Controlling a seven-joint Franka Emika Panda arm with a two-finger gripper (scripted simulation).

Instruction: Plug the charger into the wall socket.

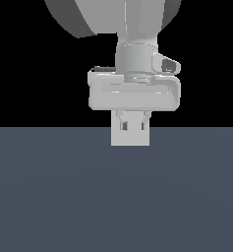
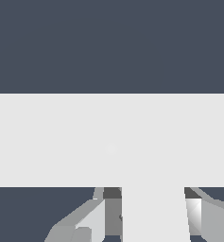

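The hand (image 1: 133,126) hangs low over the dark bench (image 1: 113,197), its fingers (image 1: 123,123) closed against both sides of the charger (image 2: 154,215). In the wrist view the charger's long axis runs straight out from between the fingers, its far end meeting the socket (image 2: 61,139), a broad pale band across the view. In the exterior view the panel (image 1: 131,138) stands upright just behind the fingers.

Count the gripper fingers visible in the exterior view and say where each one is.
2. One finger is on the exterior view's left, the other finger on its right, both in front of the wall socket.
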